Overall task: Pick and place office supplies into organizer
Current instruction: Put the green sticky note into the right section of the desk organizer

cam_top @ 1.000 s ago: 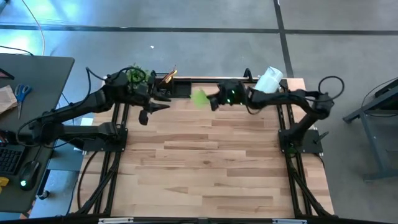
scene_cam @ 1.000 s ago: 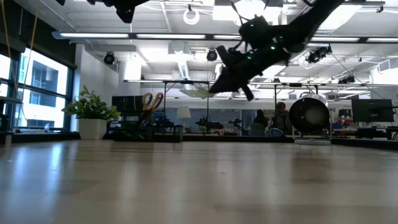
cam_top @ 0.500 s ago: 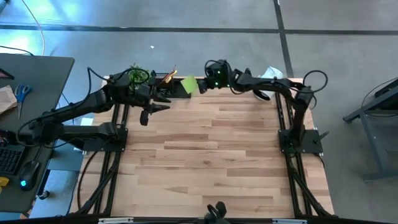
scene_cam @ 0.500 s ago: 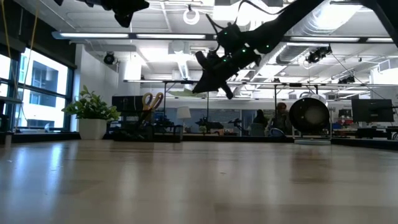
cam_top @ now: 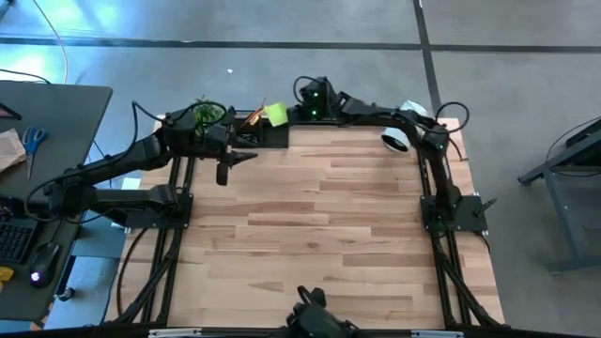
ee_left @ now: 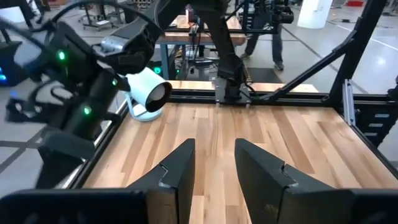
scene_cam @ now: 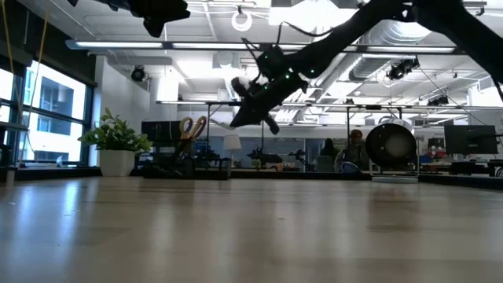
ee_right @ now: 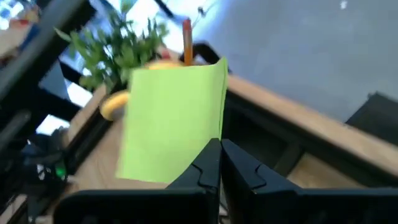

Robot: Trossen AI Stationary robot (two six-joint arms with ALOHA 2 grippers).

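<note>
high view: my right gripper (cam_top: 282, 115) has swung along the back edge in the last second and now holds the lime-green sticky-note pad (cam_top: 275, 114) over the organizer (cam_top: 263, 134). left gripper (cam_top: 235, 160) waits just in front of the organizer.
low view: right gripper (scene_cam: 240, 116) sits lower and further toward the plant (scene_cam: 116, 141) than before; yellow-handled scissors (scene_cam: 189, 130) stand in the organizer.
left wrist view: my left fingers (ee_left: 180, 171) are parted, nothing between them.
right wrist view: fingers (ee_right: 208, 165) clenched on the pad's edge, orange pencil (ee_right: 186, 38) behind.
meaning: carry nearly done; i judge lowering and letting go come next.
</note>
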